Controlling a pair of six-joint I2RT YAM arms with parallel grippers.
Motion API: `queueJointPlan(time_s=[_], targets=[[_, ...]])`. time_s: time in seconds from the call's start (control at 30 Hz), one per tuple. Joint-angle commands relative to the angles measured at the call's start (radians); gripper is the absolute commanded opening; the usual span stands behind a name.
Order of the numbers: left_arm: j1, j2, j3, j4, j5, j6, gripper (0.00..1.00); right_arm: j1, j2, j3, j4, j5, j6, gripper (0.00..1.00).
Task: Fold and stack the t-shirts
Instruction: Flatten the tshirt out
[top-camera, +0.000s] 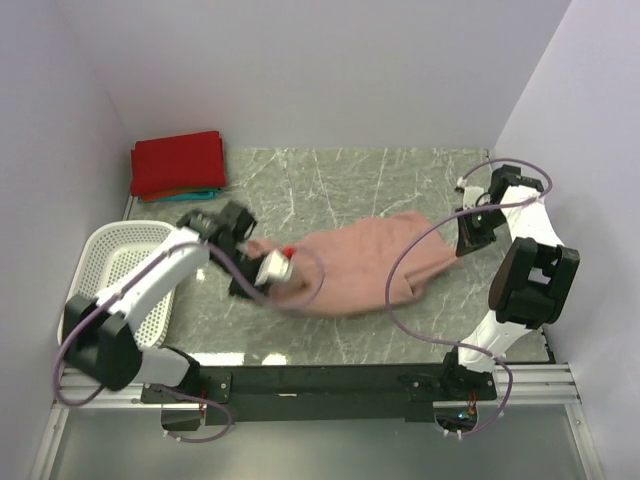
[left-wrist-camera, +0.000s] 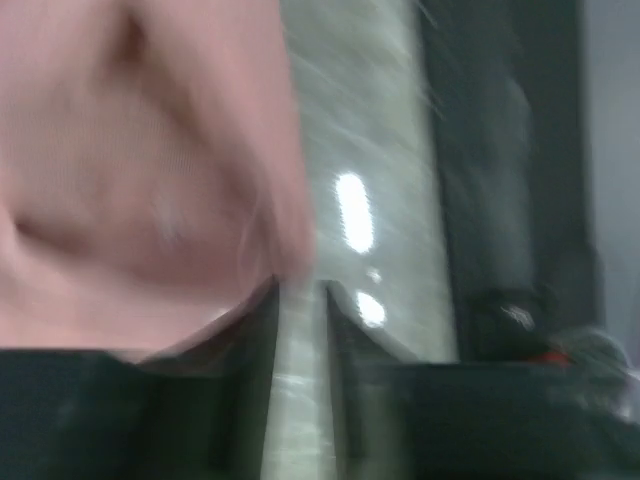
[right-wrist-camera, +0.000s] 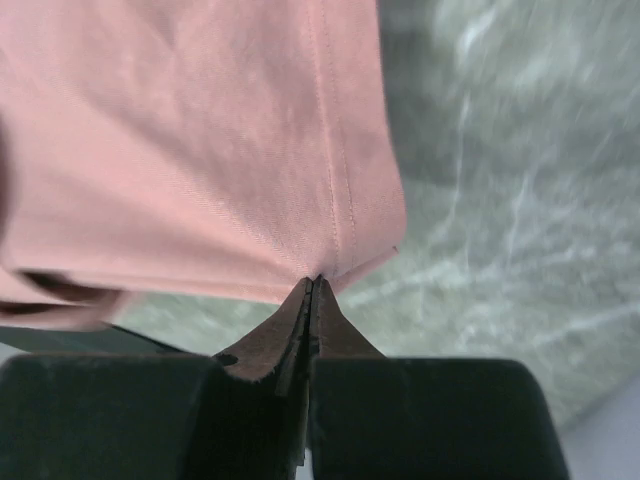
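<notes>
**Top view.**
- Pink t-shirt (top-camera: 370, 265): lies crumpled across the middle of the table (top-camera: 350, 180), stretched between the two arms.
- Red t-shirt (top-camera: 178, 163): folded in the far left corner, on top of a teal t-shirt (top-camera: 205, 193) of which only an edge shows.
- Basket (top-camera: 110, 250): white, at the left edge.
- Left claw (top-camera: 262, 265): at the shirt's left end.
- Right claw (top-camera: 462, 245): at the shirt's right end.

**Left wrist view (blurred).**
- Left claw (left-wrist-camera: 300, 300): its jaws stand a narrow slit apart with bare table showing between them. It holds nothing.
- Pink cloth (left-wrist-camera: 140, 150) lies just beside the left finger.

**Right wrist view.**
- Right claw (right-wrist-camera: 312, 290): closed tight on a hemmed corner of the pink shirt (right-wrist-camera: 200, 130), which hangs above the table.

**Step in hand (judged).** The shirt is being spread before folding.
- The left claw should take a real bite of the edge, not just graze it.
- Both ends should then be drawn apart evenly.
- The right-hand pinch should now let go of the corner.

**Writing.** No brand, label or print can be read in any view.
</notes>
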Motion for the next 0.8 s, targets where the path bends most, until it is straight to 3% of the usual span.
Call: queueJointPlan(time_s=[0.0,0.13,0.2,0.23,0.33,0.37,0.43,0.57,0.77], targets=[[-0.007,-0.156,-0.25,-0.153,-0.106,0.291,0.35,-0.004,-0.085,-0.075,-0.06,0.13,-0.159,0.0],[-0.003,-0.279,-0.328,0.023,-0.126,0.158,0.51,0.007,-0.076,-0.092,-0.133,0.124,-0.259,0.01],[0.037,-0.254,-0.291,0.102,-0.114,0.042,0.53,0.011,-0.05,-0.055,-0.188,0.089,-0.284,0.13],[0.066,-0.231,-0.273,0.122,-0.1,0.003,0.53,0.01,-0.038,-0.034,-0.202,0.049,-0.284,0.31],[0.163,-0.082,-0.164,0.199,-0.073,-0.202,0.54,0.013,0.005,0.061,-0.224,-0.029,-0.242,0.49],[0.181,0.006,-0.129,0.198,-0.067,-0.289,0.53,0.014,0.018,0.092,-0.233,-0.046,-0.223,0.51],[0.235,0.079,-0.041,0.201,-0.024,-0.372,0.61,0.013,0.062,0.178,-0.225,-0.069,-0.189,0.52],[0.258,0.184,-0.025,0.381,-0.08,-0.654,0.63,0.043,0.156,0.31,-0.1,-0.092,-0.004,0.53],[0.257,0.312,-0.022,0.431,-0.169,-0.801,0.64,0.184,0.257,0.324,0.08,0.041,0.107,0.66]])
